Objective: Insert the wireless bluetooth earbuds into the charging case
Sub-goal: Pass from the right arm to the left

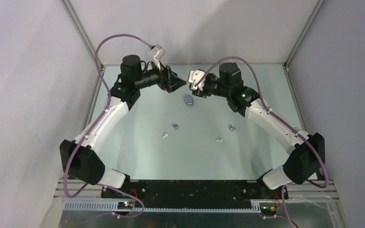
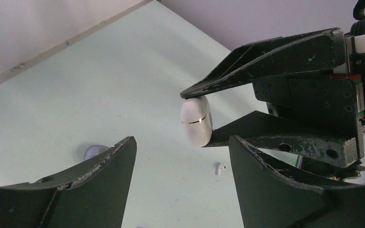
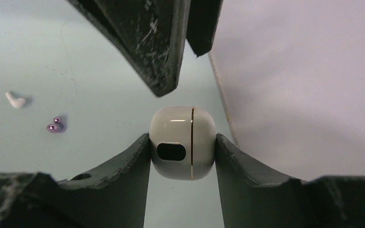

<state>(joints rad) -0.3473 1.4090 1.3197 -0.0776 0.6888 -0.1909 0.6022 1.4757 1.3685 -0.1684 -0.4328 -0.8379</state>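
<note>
My right gripper (image 3: 182,138) is shut on a closed white charging case (image 3: 183,156) with a thin gold seam and holds it above the table at the far middle. The case also shows in the left wrist view (image 2: 196,121), pinched between the right fingers (image 2: 266,57). My left gripper (image 2: 180,159) is open and empty, its tips facing the case from just in front. In the top view the two grippers (image 1: 180,83) (image 1: 191,80) nearly meet. Two white earbuds (image 1: 165,135) (image 1: 219,140) and two purple earbuds (image 1: 175,126) (image 1: 231,127) lie loose mid-table.
A closed purple case (image 1: 188,100) lies on the table just below the grippers, half hidden in the left wrist view (image 2: 92,152). The back wall and frame posts stand close behind the grippers. A black base plate (image 1: 190,187) runs along the near edge.
</note>
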